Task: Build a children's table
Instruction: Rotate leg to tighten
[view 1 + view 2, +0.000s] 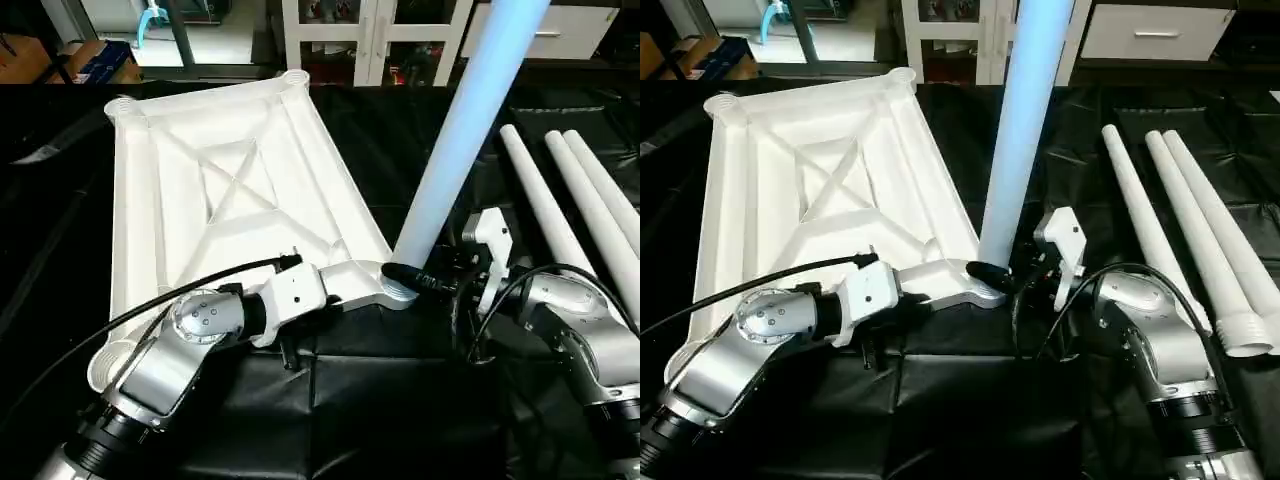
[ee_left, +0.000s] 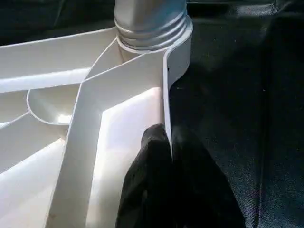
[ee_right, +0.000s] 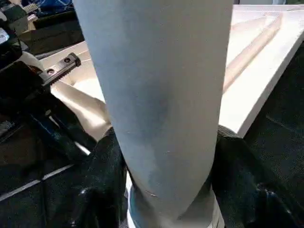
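Note:
The white table top (image 1: 220, 200) lies underside up on the black cloth, its X ribs showing. One white leg (image 1: 470, 120) stands upright in the near right corner socket (image 1: 395, 290). My right gripper (image 1: 990, 272) holds this leg just above the socket, a black finger (image 3: 102, 185) pressed against each side. My left gripper (image 2: 168, 142) is shut on the top's rim wall right beside that corner. Three loose legs (image 1: 1150, 210) lie side by side on the cloth to the right.
Black cloth (image 1: 380, 400) covers the work surface around the top. A black cable (image 1: 150, 305) arcs over my left forearm. White cabinets (image 1: 370, 40) and a cardboard box (image 1: 60, 55) stand beyond the far edge.

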Tool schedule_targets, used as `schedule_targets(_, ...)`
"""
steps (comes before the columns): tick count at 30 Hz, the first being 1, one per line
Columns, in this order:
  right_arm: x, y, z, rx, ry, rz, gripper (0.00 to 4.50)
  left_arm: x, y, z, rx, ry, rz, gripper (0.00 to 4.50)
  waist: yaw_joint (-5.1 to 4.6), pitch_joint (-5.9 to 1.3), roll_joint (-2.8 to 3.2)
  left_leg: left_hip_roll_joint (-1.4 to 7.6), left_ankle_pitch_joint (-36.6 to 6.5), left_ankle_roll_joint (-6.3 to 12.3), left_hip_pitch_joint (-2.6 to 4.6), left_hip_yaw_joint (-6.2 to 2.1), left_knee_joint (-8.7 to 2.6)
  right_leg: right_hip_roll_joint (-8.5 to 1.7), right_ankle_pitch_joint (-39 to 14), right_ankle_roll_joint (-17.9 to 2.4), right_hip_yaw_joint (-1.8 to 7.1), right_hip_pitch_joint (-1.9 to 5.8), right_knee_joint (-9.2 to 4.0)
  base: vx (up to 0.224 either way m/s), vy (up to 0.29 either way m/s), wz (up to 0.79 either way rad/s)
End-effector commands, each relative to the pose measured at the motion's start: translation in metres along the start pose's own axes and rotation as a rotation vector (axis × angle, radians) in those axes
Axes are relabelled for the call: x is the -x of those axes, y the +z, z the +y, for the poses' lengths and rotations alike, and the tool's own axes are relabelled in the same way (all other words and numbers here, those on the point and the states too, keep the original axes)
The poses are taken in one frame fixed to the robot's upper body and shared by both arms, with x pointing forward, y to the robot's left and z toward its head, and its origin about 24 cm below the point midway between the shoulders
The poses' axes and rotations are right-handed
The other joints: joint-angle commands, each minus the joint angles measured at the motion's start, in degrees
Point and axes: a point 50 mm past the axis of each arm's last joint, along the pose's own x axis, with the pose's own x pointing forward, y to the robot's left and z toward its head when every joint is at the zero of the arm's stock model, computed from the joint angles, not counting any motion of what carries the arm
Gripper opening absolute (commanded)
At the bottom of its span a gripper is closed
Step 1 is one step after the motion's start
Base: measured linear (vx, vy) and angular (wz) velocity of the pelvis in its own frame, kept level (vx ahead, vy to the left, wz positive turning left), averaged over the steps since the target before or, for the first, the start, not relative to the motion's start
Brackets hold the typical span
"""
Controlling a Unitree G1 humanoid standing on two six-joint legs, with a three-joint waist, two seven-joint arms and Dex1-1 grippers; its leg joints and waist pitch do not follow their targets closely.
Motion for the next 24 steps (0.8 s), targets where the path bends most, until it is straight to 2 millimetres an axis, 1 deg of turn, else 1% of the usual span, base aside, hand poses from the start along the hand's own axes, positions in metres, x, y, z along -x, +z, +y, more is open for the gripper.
schedule_targets(1,-0.004,-0.013,-0.004,-0.034,-0.092,0.047,2.04,-0.01,-0.001,-0.011,0.015,-0.043,0.018,0.0,-0.25,-4.18,-0.71,4.61,-11.17,4.96,1.6,-2.27,-4.54,-3.15,-16.36,-13.51,2.01,2.71,-2.63,0.0,0.0,0.0)
schedule_targets(2,-0.004,-0.013,-0.004,-0.034,-0.092,0.047,2.02,-0.01,-0.001,-0.011,0.015,-0.043,0.018,0.0,-0.35,-4.04,-0.76,4.54,-12.33,4.54,1.6,-2.27,-4.59,-3.16,-18.11,-12.99,2.04,2.65,-2.84,0.0,0.0,0.0)
schedule_targets(3,-0.01,-0.021,-0.011,-0.049,-0.236,0.071,2.02,-0.017,0.002,-0.009,0.044,-0.006,0.027,0.0,-0.55,-3.93,-0.78,4.59,-14.28,3.44,1.73,-2.31,-4.75,-3.26,-21.46,-12.13,2.12,2.44,-3.04,0.0,0.0,0.0)
schedule_targets(4,-0.013,-0.025,-0.015,-0.059,-0.312,0.081,2.01,-0.021,0.004,-0.008,0.057,0.009,0.029,0.0,-0.91,-3.66,-0.78,4.41,-16.45,1.79,1.83,-2.45,-4.89,-3.06,-25.29,-11.17,2.02,2.13,-3.53,0.0,0.0,0.0)
schedule_targets(5,-0.013,-0.025,-0.015,-0.059,-0.312,0.081,2.0,-0.021,0.004,-0.008,0.057,0.009,0.029,0.0,-1.15,-3.62,-0.87,4.26,-17.53,1.14,1.68,-2.63,-4.97,-3.17,-27.34,-10.31,1.94,2.3,-3.66,-0.051,-0.005,-0.05)
schedule_targets(6,-0.018,-0.031,-0.021,-0.106,-0.455,0.082,1.99,-0.03,0.009,-0.007,0.08,0.042,0.036,0.0,-1.41,-3.69,-0.96,4.22,-18.41,0.05,1.47,-2.92,-5.09,-3.35,-29.53,-9.11,1.92,2.4,-3.69,-0.059,-0.001,-0.11)
schedule_targets(7,-0.023,-0.037,-0.026,-0.167,-0.582,0.086,1.98,-0.041,0.015,-0.006,0.112,0.073,0.041,0.0,-1.64,-3.55,-0.95,4.17,-19.24,-0.5,1.42,-3.06,-5.16,-3.32,-30.89,-8.45,1.84,2.27,-3.86,-0.059,-0.001,-0.11)
schedule_targets(8,-0.027,-0.042,-0.031,-0.22,-0.706,0.083,1.98,-0.051,0.021,-0.004,0.145,0.111,0.044,0.0,-1.99,-3.38,-0.91,4.03,-21.82,-1.52,1.78,-3.24,-5.14,-3.24,-34.38,-7.01,1.64,1.84,-4.36,-0.063,0.0,-0.09)
schedule_targets(9,-0.032,-0.047,-0.034,-0.282,-0.833,0.077,1.98,-0.063,0.029,-0.001,0.195,0.164,0.045,0.0,-2.54,-3.26,-0.94,3.79,-23.83,-2.34,2.11,-3.34,-5.01,-3.11,-37.06,-5.73,1.41,1.43,-4.83,-0.065,0.003,-0.04)
schedule_targets(10,-0.034,-0.049,-0.035,-0.311,-0.883,0.071,1.98,-0.068,0.033,0.001,0.223,0.192,0.043,0.0,-2.95,-3.19,-0.91,3.63,-26.14,-2.78,2.43,-3.63,-4.96,-2.89,-38.77,-4.62,0.89,1.3,-5.23,-0.065,0.003,-0.04)
schedule_targets(11,-0.039,-0.05,-0.035,-0.338,-0.939,0.059,1.98,-0.075,0.04,0.003,0.25,0.224,0.032,0.0,-3.14,-3.13,-1.0,3.53,-27.08,-2.73,2.3,-3.69,-4.99,-2.85,-39.31,-3.92,0.65,1.45,-5.44,-0.061,0.013,-0.07)
schedule_targets(12,-0.039,-0.051,-0.035,-0.34,-0.944,0.058,1.98,-0.076,0.041,0.003,0.253,0.226,0.031,0.0,-3.48,-3.1,-0.76,3.56,-28.62,-2.7,2.18,-4.0,-5.14,-2.88,-39.42,-2.9,0.17,1.64,-5.73,0.0,0.0,0.0)
schedule_targets(13,-0.042,-0.051,-0.035,-0.349,-0.972,0.051,1.98,-0.079,0.045,0.004,0.264,0.241,0.022,0.0,-3.69,-3.06,-0.74,3.57,-29.42,-2.65,2.0,-4.29,-5.28,-2.82,-38.99,-2.43,-0.17,1.92,-5.85,0.0,0.0,0.0)
schedule_targets(14,-0.049,-0.051,-0.033,-0.359,-0.979,0.04,1.98,-0.083,0.05,0.004,0.263,0.241,0.005,0.0,-3.88,-3.03,-0.18,3.73,-31.38,-2.67,2.16,-4.57,-5.51,-2.72,-37.52,-2.14,-0.59,1.9,-6.07,0.0,0.0,0.0)
schedule_targets(15,-0.057,-0.049,-0.03,-0.365,-0.946,0.022,1.98,-0.085,0.053,0.004,0.253,0.24,-0.008,0.0,-4.17,-2.87,-0.03,3.84,-34.29,-2.81,2.69,-4.65,-5.69,-2.55,-36.24,-2.25,-1.14,1.62,-6.52,0.0,0.0,0.0)
schedule_targets(16,-0.065,-0.044,-0.026,-0.359,-0.886,-0.001,1.98,-0.085,0.055,0.006,0.231,0.24,-0.014,0.0,-4.55,-2.73,-0.13,3.84,-36.76,-3.06,2.65,-5.09,-5.89,-2.47,-35.33,-2.22,-1.8,2.03,-6.59,0.0,0.0,0.0)
schedule_targets(17,-0.072,-0.036,-0.023,-0.319,-0.808,-0.03,1.98,-0.083,0.054,0.008,0.202,0.242,-0.015,0.0,-4.52,-2.61,-0.08,3.9,-37.89,-3.19,2.64,-5.25,-6.07,-2.43,-35.35,-2.03,-1.99,2.17,-6.61,0.0,0.0,0.0)
schedule_targets(18,-0.073,-0.031,-0.022,-0.277,-0.778,-0.036,1.98,-0.081,0.052,0.01,0.19,0.245,-0.011,0.0,-4.49,-2.57,-0.07,3.98,-38.88,-3.47,2.66,-5.42,-6.27,-2.59,-34.91,-1.88,-2.08,2.39,-6.57,0.0,0.0,0.0)
schedule_targets(19,-0.074,-0.026,-0.021,-0.238,-0.731,-0.053,1.98,-0.078,0.049,0.011,0.186,0.249,-0.001,0.0,-4.56,-2.67,-0.27,4.01,-38.18,-3.51,2.43,-5.49,-6.33,-2.99,-33.94,-2.45,-1.99,2.72,-6.42,0.0,0.0,0.0)
schedule_targets(20,-0.073,-0.024,-0.021,-0.218,-0.72,-0.059,1.98,-0.077,0.047,0.012,0.183,0.253,0.005,0.0,-4.37,-2.75,-0.16,3.99,-37.36,-3.37,2.29,-5.52,-6.23,-3.28,-33.62,-2.75,-1.88,2.85,-6.31,0.0,0.0,0.0)
schedule_targets(21,-0.072,-0.022,-0.021,-0.194,-0.707,-0.065,1.98,-0.076,0.046,0.013,0.18,0.257,0.011,0.0,-4.19,-2.64,-0.18,3.98,-36.38,-3.17,2.29,-5.36,-6.16,-3.62,-33.91,-3.12,-1.74,2.59,-6.46,0.0,0.0,0.0)
schedule_targets(22,-0.068,-0.016,-0.022,-0.142,-0.677,-0.078,2.33,-0.071,0.042,0.014,0.155,0.253,0.013,0.0,-3.96,-2.78,-0.29,3.89,-34.78,-2.88,2.38,-5.24,-5.91,-3.95,-34.04,-3.57,-1.58,2.51,-6.54,0.0,0.0,0.0)
schedule_targets(23,-0.059,-0.009,-0.025,-0.108,-0.622,-0.106,2.53,-0.064,0.035,0.016,0.128,0.246,0.021,0.0,-3.86,-2.66,-0.51,3.88,-33.71,-2.54,2.18,-5.17,-5.92,-4.06,-33.84,-3.73,-1.38,2.48,-6.57,0.0,0.0,0.0)
schedule_targets(24,-0.059,-0.009,-0.025,-0.108,-0.622,-0.106,2.67,-0.064,0.035,0.016,0.128,0.246,0.021,0.0,-3.44,-2.95,-0.52,4.11,-30.42,-1.74,1.95,-4.88,-5.89,-4.35,-31.1,-5.01,-0.8,2.74,-6.17,0.0,0.0,0.0)
